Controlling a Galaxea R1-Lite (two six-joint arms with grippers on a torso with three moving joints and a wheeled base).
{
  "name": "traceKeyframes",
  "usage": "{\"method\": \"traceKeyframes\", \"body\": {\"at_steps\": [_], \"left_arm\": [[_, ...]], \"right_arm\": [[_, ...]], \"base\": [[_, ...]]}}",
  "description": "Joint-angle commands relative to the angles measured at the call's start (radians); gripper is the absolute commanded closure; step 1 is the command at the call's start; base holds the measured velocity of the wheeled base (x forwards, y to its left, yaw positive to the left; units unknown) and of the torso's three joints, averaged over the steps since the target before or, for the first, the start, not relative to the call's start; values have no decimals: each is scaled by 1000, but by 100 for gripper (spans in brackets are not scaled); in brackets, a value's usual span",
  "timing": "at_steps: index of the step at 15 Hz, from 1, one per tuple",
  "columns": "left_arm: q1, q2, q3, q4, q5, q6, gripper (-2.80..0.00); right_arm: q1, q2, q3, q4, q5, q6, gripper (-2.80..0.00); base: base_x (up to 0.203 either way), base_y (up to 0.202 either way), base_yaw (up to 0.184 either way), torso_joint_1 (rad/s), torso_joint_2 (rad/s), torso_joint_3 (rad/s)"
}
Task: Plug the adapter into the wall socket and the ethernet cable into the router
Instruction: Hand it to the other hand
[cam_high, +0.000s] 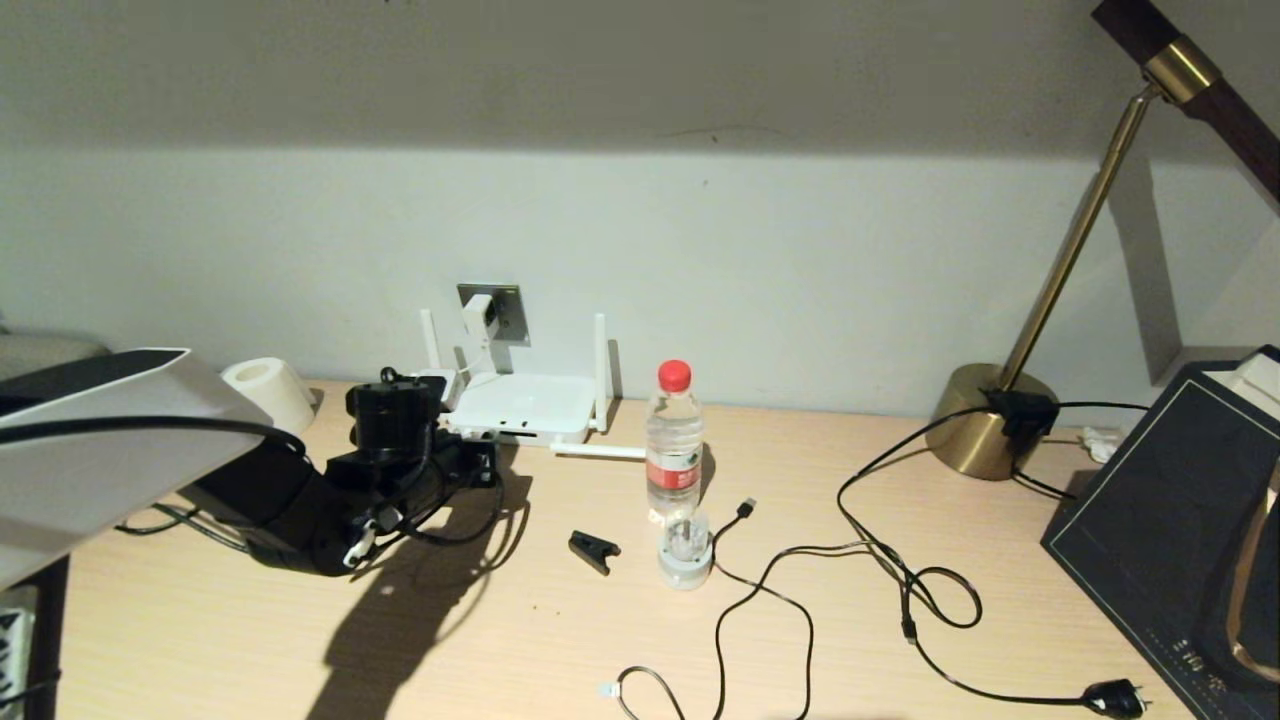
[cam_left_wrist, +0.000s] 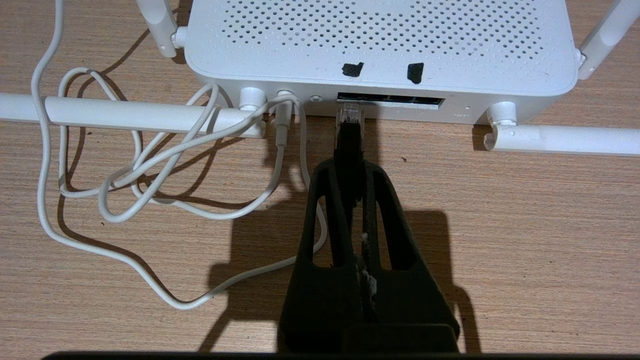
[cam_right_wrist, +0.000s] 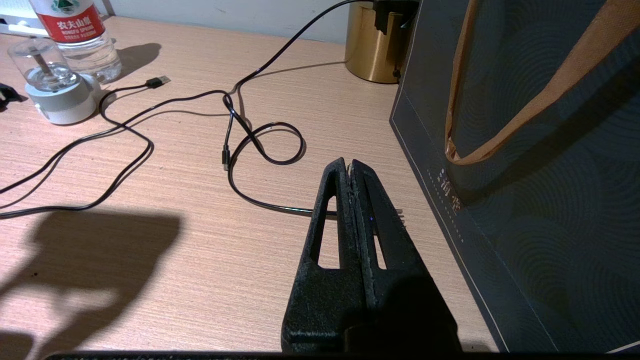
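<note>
two arms, one at work: our left end effector (cam_left_wrist: 350, 172) pinches the ethernet cable (cam_left_wrist: 348, 135) low over the table (cam_left_wrist: 525, 240), its clear tip touching the left end of the router (cam_left_wrist: 380, 45) port row. we see the adapter (cam_high: 478, 314) seated in the wall socket (cam_high: 503, 312), above the router. our right end effector (cam_right_wrist: 351, 170) hangs pressed together, empty, beside a dark bag (cam_right_wrist: 525, 200).

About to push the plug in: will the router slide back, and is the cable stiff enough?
The router looks light and thin, so it may slide on the smooth desk. The ethernet cable is gripped just behind its connector by the left gripper, so it probably won't buckle.
</note>
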Motion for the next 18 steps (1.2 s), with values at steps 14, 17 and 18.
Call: {"method": "traceKeyframes", "body": {"at_steps": [14, 17, 18], "left_arm": [[-9, 75, -50, -26, 1, -2, 0], [-9, 93, -56, -26, 1, -4, 0], [-9, 95, -56, -26, 1, -3, 0]], "right_arm": [[0, 1, 0, 0, 1, -1, 0], [0, 1, 0, 0, 1, -1, 0], [0, 1, 0, 0, 1, -1, 0]], "base": [[0, 0, 0, 0, 0, 0], [0, 0, 0, 0, 0, 0], [0, 0, 0, 0, 0, 0]]}}
